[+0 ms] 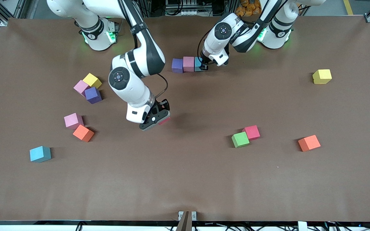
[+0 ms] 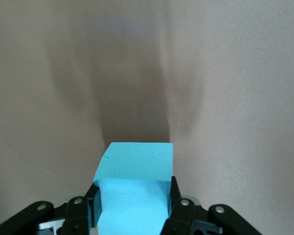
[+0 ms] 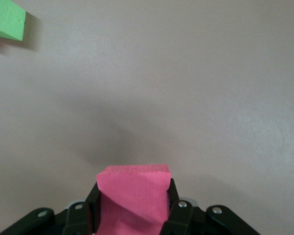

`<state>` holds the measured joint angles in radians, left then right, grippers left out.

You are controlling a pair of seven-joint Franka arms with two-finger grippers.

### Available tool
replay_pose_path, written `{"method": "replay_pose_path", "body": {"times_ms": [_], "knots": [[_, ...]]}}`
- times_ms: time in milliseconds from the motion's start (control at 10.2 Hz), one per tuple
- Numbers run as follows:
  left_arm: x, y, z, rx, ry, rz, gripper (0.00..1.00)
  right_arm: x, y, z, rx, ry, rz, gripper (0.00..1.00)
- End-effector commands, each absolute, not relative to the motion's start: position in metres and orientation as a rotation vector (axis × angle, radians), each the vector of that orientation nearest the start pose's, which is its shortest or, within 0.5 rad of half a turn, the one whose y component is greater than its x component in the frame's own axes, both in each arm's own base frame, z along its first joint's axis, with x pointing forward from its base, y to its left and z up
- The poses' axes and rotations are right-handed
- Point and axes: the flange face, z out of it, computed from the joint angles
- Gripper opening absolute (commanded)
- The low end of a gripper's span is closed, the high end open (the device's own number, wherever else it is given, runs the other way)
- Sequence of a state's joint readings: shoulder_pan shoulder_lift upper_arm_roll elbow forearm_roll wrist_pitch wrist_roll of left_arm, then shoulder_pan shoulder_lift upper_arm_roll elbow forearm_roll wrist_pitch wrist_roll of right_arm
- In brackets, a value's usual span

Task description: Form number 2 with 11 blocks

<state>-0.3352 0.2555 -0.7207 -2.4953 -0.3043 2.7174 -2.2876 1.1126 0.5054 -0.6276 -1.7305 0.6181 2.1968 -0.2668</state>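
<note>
Near the arms' bases I see my left tool (image 1: 203, 66) clamped on a light blue block (image 2: 134, 188) beside the pink block (image 1: 188, 64) and purple block (image 1: 177, 65) row, while my right tool (image 1: 159, 119) grips a red-pink block (image 3: 133, 198) over the worktop (image 1: 185, 179) middle.

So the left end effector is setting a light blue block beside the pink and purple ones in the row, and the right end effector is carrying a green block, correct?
Not quite. The right end effector holds a red-pink block, not a green one; the right wrist view shows it, with the green block on the table. The rest stands: the left end effector holds the light blue block beside the pink block and purple block.
</note>
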Motion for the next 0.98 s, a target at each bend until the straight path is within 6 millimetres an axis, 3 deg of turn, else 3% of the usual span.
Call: {"method": "replay_pose_path", "body": {"times_ms": [0,98,390,488,586,683,878], "knots": [[0.227,-0.413,0.208,-2.253,-2.119,0.45,0.14,0.558,0.344,0.367,-2.793,-0.632,-0.036,0.21],[0.227,-0.413,0.208,-2.254,-2.121,0.451,0.14,0.557,0.341,0.373,-2.799,-0.602,-0.01,0.21],[0.228,-0.413,0.205,-2.25,-2.127,0.459,0.36,0.552,0.336,0.39,-2.852,-0.543,0.004,0.21],[0.228,-0.413,0.205,-2.25,-2.127,0.459,0.51,0.552,0.334,0.391,-2.865,-0.505,0.021,0.21],[0.228,-0.413,0.206,-2.25,-2.127,0.459,0.85,0.549,0.339,0.393,-2.856,-0.459,0.034,0.21],[0.228,-0.413,0.206,-2.25,-2.127,0.458,1.0,0.547,0.343,0.391,-2.86,-0.397,0.061,0.21],[0.228,-0.414,0.206,-2.257,-2.124,0.456,1.0,0.538,0.355,0.395,-2.91,-0.358,0.064,0.2]]}}
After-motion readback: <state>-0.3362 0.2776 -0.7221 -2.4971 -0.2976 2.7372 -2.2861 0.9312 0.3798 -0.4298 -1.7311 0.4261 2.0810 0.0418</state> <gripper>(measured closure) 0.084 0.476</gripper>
